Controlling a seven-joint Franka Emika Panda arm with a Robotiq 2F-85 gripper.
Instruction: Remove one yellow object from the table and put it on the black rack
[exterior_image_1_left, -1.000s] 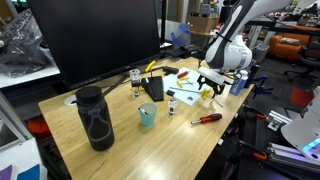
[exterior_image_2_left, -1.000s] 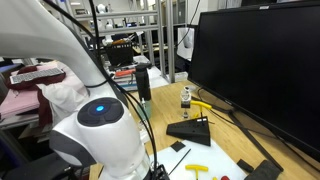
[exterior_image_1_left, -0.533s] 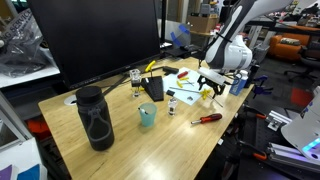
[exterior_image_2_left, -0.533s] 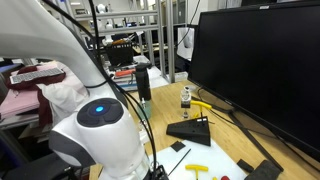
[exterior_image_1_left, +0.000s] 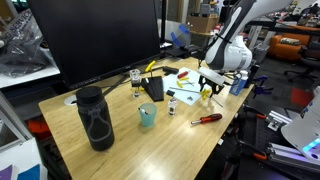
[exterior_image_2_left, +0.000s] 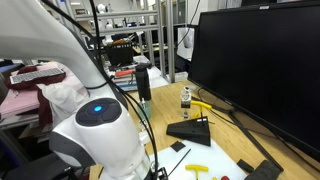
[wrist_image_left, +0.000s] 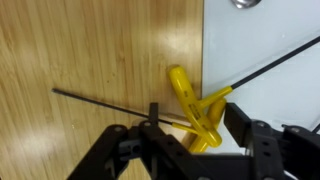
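Observation:
In the wrist view two yellow objects (wrist_image_left: 190, 100), T-shaped stick handles with thin dark shafts, lie crossed on the table (wrist_image_left: 90, 50) at the edge of a white sheet (wrist_image_left: 265, 50). My gripper (wrist_image_left: 193, 128) is open, with a finger on each side of the yellow handles and low over them. In an exterior view the gripper (exterior_image_1_left: 209, 90) hangs at the far right of the table (exterior_image_1_left: 120, 145). The black rack (exterior_image_1_left: 153, 88) stands mid-table, apart from the gripper, and also shows in the second exterior view (exterior_image_2_left: 188, 131). More yellow objects lie near the monitor (exterior_image_1_left: 150, 68) (exterior_image_2_left: 200, 104).
A tall dark bottle (exterior_image_1_left: 95, 118) and a teal cup (exterior_image_1_left: 147, 116) stand towards the near end. A red-handled screwdriver (exterior_image_1_left: 207, 118) lies by the table edge. A big black monitor (exterior_image_1_left: 100, 35) lines the back. A small bottle (exterior_image_2_left: 185, 97) stands near the rack.

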